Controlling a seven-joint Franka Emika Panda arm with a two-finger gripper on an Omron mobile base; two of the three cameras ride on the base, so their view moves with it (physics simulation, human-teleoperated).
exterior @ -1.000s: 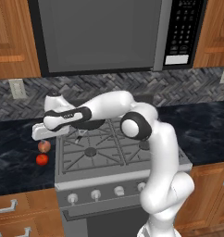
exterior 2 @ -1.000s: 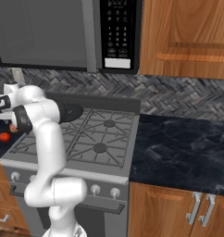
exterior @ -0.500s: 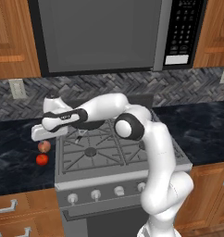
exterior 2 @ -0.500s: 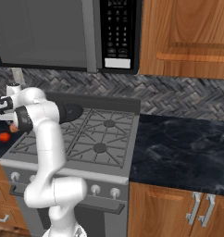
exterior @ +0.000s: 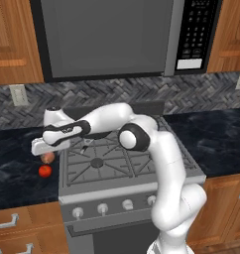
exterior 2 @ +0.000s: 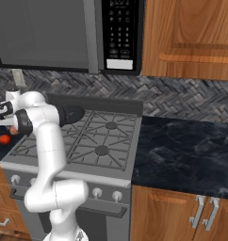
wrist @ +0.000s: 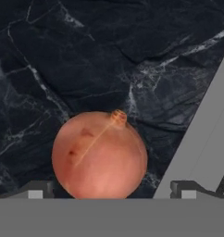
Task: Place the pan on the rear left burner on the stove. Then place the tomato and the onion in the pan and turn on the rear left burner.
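The onion point(wrist: 100, 155), a pale orange-pink ball, lies on the black counter just left of the stove point(exterior: 117, 171). My gripper point(wrist: 109, 190) hangs right over it, open, one fingertip on each side and not touching. From the left base view the gripper point(exterior: 42, 148) covers the top of the onion point(exterior: 48, 158), and the red tomato point(exterior: 44, 171) lies just in front. The black pan point(exterior 2: 71, 113) sits on the stove's rear left grate, behind my arm. The tomato point(exterior 2: 4, 139) also shows close to the stove's left edge.
The stove's grey side edge point(wrist: 204, 139) runs close along the right of the onion. A microwave point(exterior: 107, 37) hangs above the stove, with wooden cabinets at both sides. Silver knobs point(exterior: 103, 209) line the stove front. Black counter point(exterior 2: 186, 146) extends to the right.
The hand has come down a little and shifted left, closer over the onion. Its jaws stay wide. The onion, tomato and pan have not moved.
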